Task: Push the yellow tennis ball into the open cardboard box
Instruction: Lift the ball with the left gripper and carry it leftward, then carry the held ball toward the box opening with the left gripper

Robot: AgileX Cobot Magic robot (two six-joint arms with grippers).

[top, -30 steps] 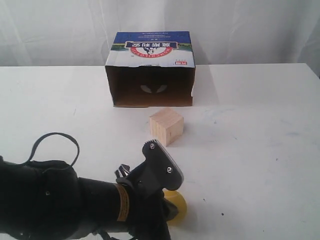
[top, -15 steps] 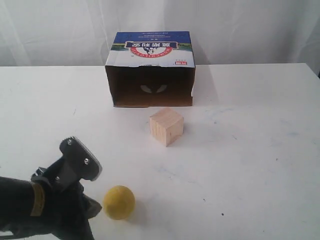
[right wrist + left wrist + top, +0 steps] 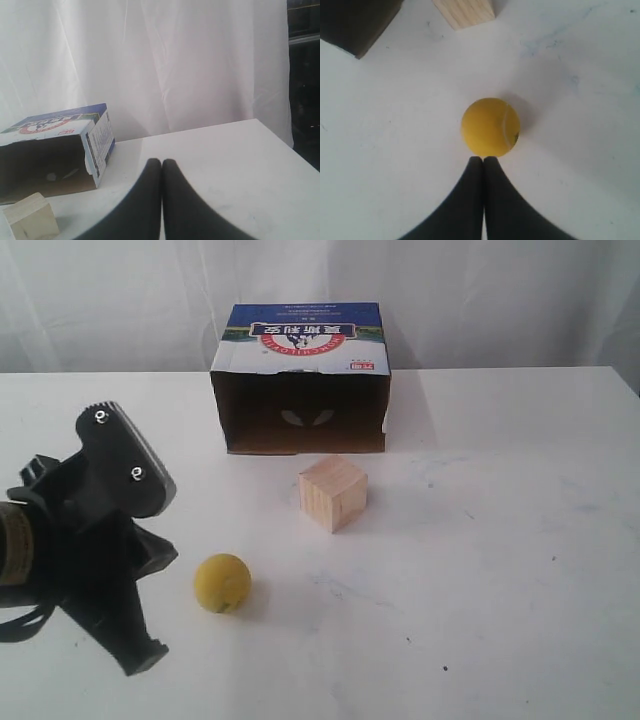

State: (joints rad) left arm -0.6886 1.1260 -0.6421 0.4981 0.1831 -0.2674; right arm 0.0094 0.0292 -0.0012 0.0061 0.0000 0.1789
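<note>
The yellow tennis ball [image 3: 222,583] lies on the white table, in front of and to the left of the open cardboard box [image 3: 300,380]. The box's dark opening faces the front, and its blue-and-white panel with the red oval is on top. My left gripper [image 3: 483,159] is shut and empty, with its tips raised well above the table, left of the ball [image 3: 490,127]. The left arm [image 3: 90,540] stands left of the ball. My right gripper [image 3: 161,161] is shut and empty, raised to the right of the box [image 3: 50,150]; it does not show in the exterior view.
A pale wooden cube [image 3: 333,492] sits between the ball and the box opening, slightly right of the ball. It also shows in the wrist views as the cube [image 3: 465,12] and the cube [image 3: 30,217]. White curtains hang behind the table [image 3: 500,540].
The ball has rolled from the front middle leftward and a little toward the box. My left arm swung left and back, uncovering the ball.
</note>
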